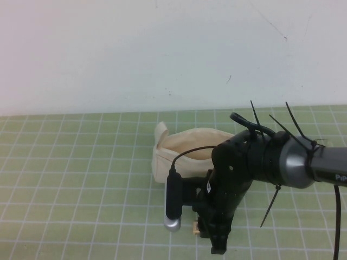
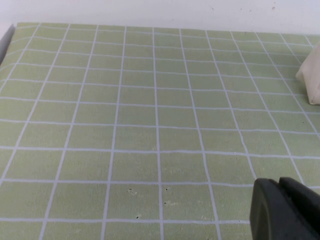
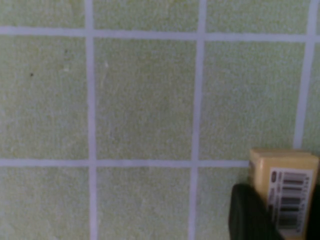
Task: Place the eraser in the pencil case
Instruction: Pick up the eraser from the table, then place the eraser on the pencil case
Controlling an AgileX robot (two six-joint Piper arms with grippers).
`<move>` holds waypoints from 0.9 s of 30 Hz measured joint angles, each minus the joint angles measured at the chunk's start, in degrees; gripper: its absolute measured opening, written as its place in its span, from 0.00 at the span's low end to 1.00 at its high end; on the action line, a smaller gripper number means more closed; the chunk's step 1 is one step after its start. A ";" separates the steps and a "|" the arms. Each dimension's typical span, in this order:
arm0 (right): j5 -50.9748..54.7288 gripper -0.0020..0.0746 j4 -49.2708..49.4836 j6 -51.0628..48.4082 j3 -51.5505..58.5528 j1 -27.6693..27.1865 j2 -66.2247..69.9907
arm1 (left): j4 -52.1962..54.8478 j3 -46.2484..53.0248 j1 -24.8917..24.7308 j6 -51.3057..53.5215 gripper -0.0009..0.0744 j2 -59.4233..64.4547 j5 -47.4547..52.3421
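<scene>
The pencil case (image 1: 184, 151) is a cream canvas pouch lying on the green grid mat at mid-table, its mouth open upward. One end of it shows in the left wrist view (image 2: 311, 77). The eraser (image 1: 192, 230) is a small tan block near the mat's front edge, in front of the pouch. In the right wrist view its barcode label faces up (image 3: 285, 197). My right gripper (image 1: 210, 238) reaches down over it, and its dark fingers (image 3: 250, 220) press both sides of the eraser (image 3: 282, 220). My left gripper (image 2: 287, 210) is shut and empty over bare mat, left of the pouch.
The green grid mat (image 1: 81, 179) covers the table up to a white wall (image 1: 162, 49) behind. A silver-tipped black camera stick (image 1: 173, 203) and cables hang from the right arm beside the pouch.
</scene>
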 joint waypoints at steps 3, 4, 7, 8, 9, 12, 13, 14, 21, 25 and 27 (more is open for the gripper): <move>0.00 0.29 0.00 0.00 0.00 0.00 0.00 | 0.00 0.00 0.00 0.00 0.01 0.00 0.00; 0.49 0.29 0.00 0.17 -0.13 0.00 0.00 | 0.00 0.00 0.00 0.00 0.01 0.00 0.00; 3.32 0.29 0.00 0.86 -1.77 0.00 -0.22 | 0.00 0.00 0.00 0.00 0.01 0.00 0.00; 4.68 0.29 0.00 0.98 -2.95 0.00 -0.71 | 0.00 0.00 0.00 0.00 0.01 0.00 0.00; 5.66 0.29 -0.02 1.09 -3.69 0.00 -1.03 | 0.00 0.00 0.00 0.00 0.01 0.00 0.00; 8.85 0.29 -0.12 2.08 -8.56 0.00 -2.51 | 0.00 0.00 0.00 0.00 0.01 0.00 0.00; 9.90 0.29 -0.20 2.78 -10.50 0.00 -2.90 | 0.00 0.00 0.00 0.00 0.01 0.00 0.00; 11.07 0.29 -0.67 3.35 -12.55 0.00 -3.31 | 0.00 0.00 0.00 0.00 0.01 0.00 0.00; 16.76 0.29 -12.08 10.93 -24.24 0.00 -3.93 | 0.00 0.00 0.00 0.00 0.01 0.00 0.00; 16.12 0.29 -19.73 16.07 -25.66 -0.58 -3.93 | 0.00 0.00 0.00 0.00 0.01 0.00 0.00; 15.19 0.30 -20.90 18.56 -25.66 -1.22 -3.81 | 0.00 0.00 0.00 0.00 0.01 0.00 0.00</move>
